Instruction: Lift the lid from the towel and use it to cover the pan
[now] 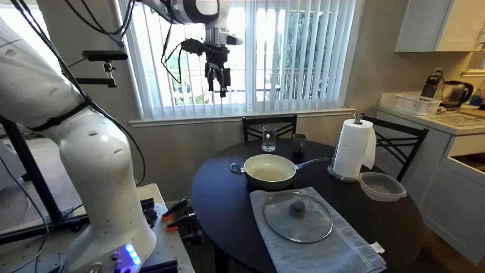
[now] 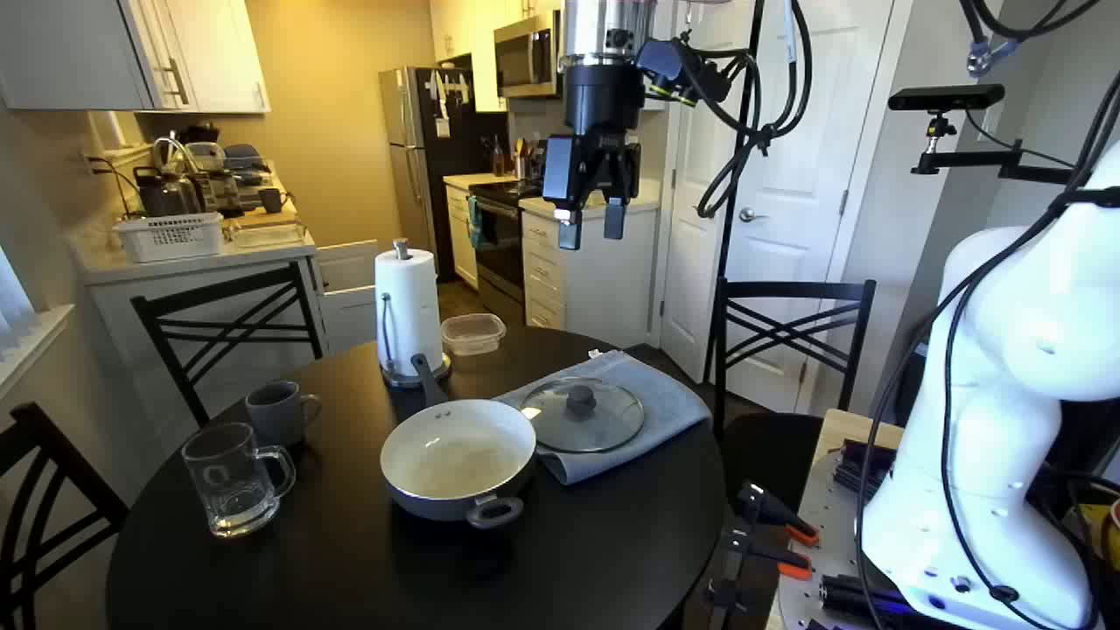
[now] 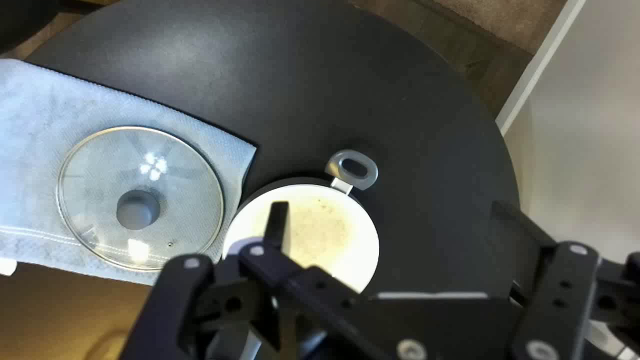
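The round glass lid (image 1: pixel 280 223) with its dark grey knob lies flat, knob up, on the grey-blue towel (image 1: pixel 326 259). The lid (image 2: pixel 560 429) and towel (image 2: pixel 669 416) also show in an exterior view, and the lid (image 3: pixel 105 170) and towel (image 3: pixel 30 125) in the wrist view. The uncovered pan (image 1: pixel 269 168), cream inside, stands beside the towel; it also shows in an exterior view (image 2: pixel 459 451) and in the wrist view (image 3: pixel 325 230), partly behind a finger. My gripper (image 1: pixel 217 91) is open and empty, high above the table, also seen in an exterior view (image 2: pixel 592 229) and the wrist view (image 3: pixel 387 210).
On the dark round table (image 2: pixel 612 525) stand a glass mug (image 2: pixel 232 481), a grey mug (image 2: pixel 278 416), a paper-towel roll (image 2: pixel 409 306) and a clear plastic container (image 2: pixel 472 332). The pan's long handle (image 1: pixel 312 162) points toward the roll. Chairs and a window surround the table.
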Controlling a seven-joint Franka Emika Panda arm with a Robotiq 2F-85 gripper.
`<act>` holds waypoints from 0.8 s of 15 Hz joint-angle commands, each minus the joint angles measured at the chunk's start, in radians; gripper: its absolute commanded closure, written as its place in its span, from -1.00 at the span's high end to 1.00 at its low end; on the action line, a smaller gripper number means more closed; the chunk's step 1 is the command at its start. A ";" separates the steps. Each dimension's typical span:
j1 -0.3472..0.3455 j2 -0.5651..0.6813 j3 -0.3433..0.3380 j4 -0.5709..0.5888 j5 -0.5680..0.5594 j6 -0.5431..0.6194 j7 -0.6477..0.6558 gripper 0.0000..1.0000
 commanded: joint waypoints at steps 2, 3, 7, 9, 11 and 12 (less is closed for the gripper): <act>-0.002 0.000 0.002 0.003 0.000 -0.003 -0.001 1.00; -0.002 0.000 0.002 0.003 0.000 -0.003 -0.001 1.00; -0.012 -0.004 -0.008 0.001 -0.009 -0.002 -0.006 1.00; -0.055 0.000 -0.044 -0.018 -0.050 0.036 -0.019 1.00; -0.119 0.019 -0.085 -0.063 -0.138 0.133 -0.039 1.00; -0.140 0.037 -0.107 -0.085 -0.164 0.189 -0.044 1.00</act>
